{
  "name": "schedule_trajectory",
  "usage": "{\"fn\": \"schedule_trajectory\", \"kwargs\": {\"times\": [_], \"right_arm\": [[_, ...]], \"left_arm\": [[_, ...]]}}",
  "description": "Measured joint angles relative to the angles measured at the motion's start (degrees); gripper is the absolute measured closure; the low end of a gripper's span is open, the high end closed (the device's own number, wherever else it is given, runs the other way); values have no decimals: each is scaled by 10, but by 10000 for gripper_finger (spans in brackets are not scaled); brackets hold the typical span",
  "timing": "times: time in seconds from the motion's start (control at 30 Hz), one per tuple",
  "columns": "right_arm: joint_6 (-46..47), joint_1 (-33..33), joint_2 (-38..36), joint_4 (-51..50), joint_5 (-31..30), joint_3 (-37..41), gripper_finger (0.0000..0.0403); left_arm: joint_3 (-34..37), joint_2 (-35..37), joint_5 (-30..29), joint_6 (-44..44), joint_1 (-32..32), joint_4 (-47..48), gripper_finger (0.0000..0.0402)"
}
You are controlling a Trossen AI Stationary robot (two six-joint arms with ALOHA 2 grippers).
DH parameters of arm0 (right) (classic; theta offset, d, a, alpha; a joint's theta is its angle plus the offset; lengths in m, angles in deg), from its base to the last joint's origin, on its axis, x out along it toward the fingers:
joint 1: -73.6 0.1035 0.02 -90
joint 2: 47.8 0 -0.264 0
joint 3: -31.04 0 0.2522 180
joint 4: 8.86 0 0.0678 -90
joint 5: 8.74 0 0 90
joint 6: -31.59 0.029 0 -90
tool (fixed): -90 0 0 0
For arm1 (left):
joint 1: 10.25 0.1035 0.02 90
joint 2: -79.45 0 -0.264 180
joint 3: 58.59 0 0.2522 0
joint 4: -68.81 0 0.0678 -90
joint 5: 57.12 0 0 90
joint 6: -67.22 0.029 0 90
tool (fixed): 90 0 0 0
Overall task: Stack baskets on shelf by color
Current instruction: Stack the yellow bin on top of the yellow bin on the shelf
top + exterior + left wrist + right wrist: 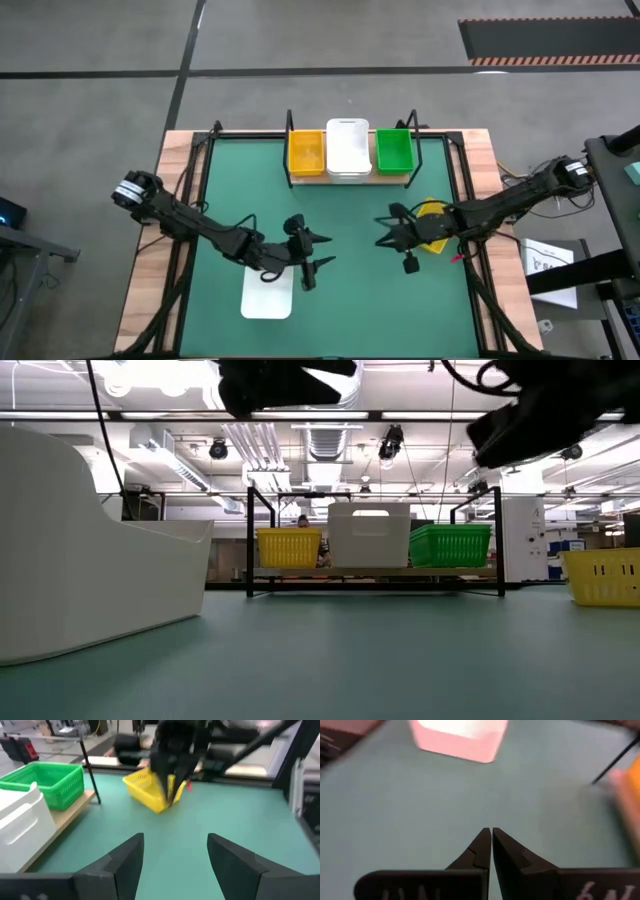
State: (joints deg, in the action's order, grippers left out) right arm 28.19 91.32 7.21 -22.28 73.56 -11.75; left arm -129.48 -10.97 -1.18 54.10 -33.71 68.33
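The wooden shelf (350, 178) stands at the table's far middle. It carries a yellow basket (306, 153), a white basket (348, 150) and a green basket (393, 150) side by side. Another white basket (268, 295) rests on its bottom on the green mat, near left. My left gripper (328, 250) hovers open just right of it, holding nothing (175, 855). A second yellow basket (432, 213) sits on the mat at the right, under my right arm. My right gripper (380, 232) is shut and empty (491, 837), above the mat left of that basket.
The green mat (350, 310) lies bare between the two grippers and the shelf. Black metal frame rods (190, 200) run along the table's left and right sides. Papers (548, 262) lie off the table's right edge.
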Motion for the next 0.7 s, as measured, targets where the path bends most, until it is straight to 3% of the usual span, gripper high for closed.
{"fn": "schedule_trajectory", "kwargs": {"times": [0.2,0.47,0.57,0.7], "right_arm": [[180,39,-29,-203,19,-57,394],[479,65,43,-588,-11,-165,394],[551,66,73,-657,15,-190,388],[560,65,103,-677,37,-201,358]], "left_arm": [[-13,9,-9,18,3,72,198],[-16,27,-14,98,3,73,198],[-15,34,-18,121,3,72,198],[-15,43,-30,141,3,75,198]]}}
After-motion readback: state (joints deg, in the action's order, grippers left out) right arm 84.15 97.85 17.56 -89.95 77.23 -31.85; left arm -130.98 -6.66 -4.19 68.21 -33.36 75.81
